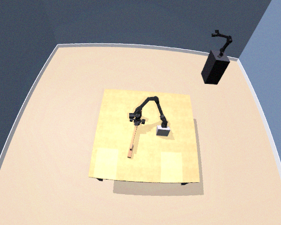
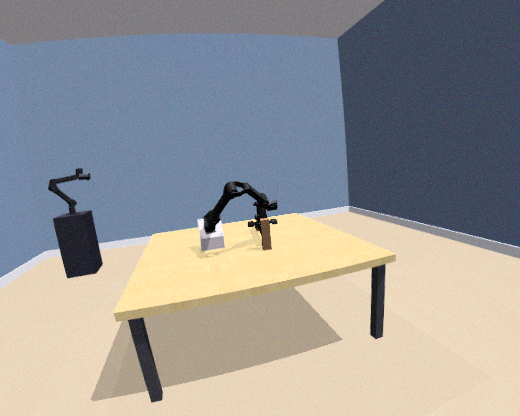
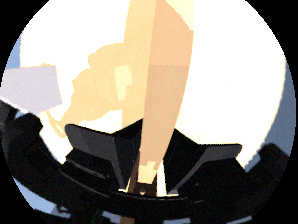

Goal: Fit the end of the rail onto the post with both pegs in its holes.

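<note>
The gripper (image 1: pixel 136 122) is closed on the near end of the rail (image 1: pixel 133 140), its fingers standing only a little apart with the wood pinched between them. In the wrist view the two dark fingers flank the rail (image 3: pixel 156 90) at the bottom of the picture, and the rail runs away from them toward twelve o'clock as a long pale strip over the bright table. Seen from the top, the rail lies on the table (image 1: pixel 177 130), running from the gripper toward about six to seven o'clock, its far end near the table's front edge at the footboard block (image 1: pixel 130 154), which is too small to make out in detail. The arm (image 1: pixel 153 104) arches up from its white base (image 1: pixel 162 131), which sits at about three o'clock from the gripper, and bends over and down to the rail's near end. In the exterior view the gripper (image 2: pixel 261 222) hangs over a brown wooden upright (image 2: pixel 267 234) on the table (image 2: pixel 323 250); whether this is the post or the rail seen end-on cannot be told, and the pegs and holes are too small to see in any view. Whether the rail's end touches the post cannot be told either. Off the table, at about two o'clock in the top view, a second dark arm (image 1: pixel 222 43) stands on a black pedestal (image 1: pixel 215 70) on the floor.
</note>
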